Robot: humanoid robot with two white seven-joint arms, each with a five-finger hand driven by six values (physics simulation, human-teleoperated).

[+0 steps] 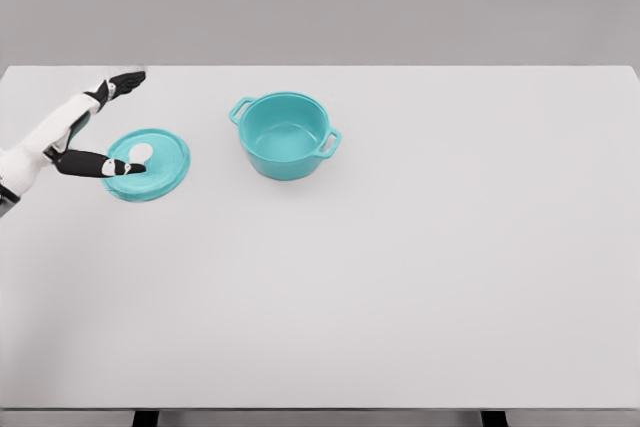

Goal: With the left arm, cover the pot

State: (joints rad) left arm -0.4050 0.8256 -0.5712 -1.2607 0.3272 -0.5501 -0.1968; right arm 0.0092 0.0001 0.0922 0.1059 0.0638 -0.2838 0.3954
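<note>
One pot (285,135), one lid (150,164)

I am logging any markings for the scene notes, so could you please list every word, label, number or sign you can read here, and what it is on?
None: no text can be read anywhere in the head view.
Pot: plain teal, no label.
Lid: plain teal with a white knob, no marking.
Table: plain white.
Left robot hand: white and black, no lettering.
</note>
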